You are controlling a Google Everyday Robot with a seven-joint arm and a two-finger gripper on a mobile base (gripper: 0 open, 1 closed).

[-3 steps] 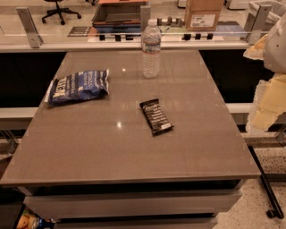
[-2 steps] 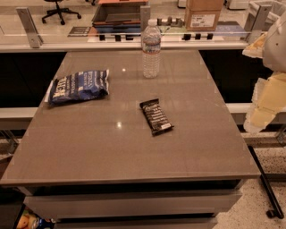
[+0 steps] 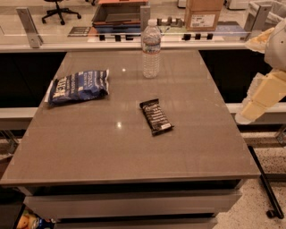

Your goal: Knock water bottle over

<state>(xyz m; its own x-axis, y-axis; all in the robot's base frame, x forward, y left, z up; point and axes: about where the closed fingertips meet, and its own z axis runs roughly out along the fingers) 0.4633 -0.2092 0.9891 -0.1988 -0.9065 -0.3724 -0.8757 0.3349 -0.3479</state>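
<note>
The water bottle stands upright near the far edge of the grey table, about mid-width. It is clear and ribbed, with a white cap and a pale label band. My gripper is on the cream-coloured arm at the right edge of the view, off the table's right side and well away from the bottle. It touches nothing on the table.
A blue snack bag lies at the left of the table. A dark snack bar lies near the middle. Behind the table runs a glass partition with metal posts, and a cardboard box sits beyond it.
</note>
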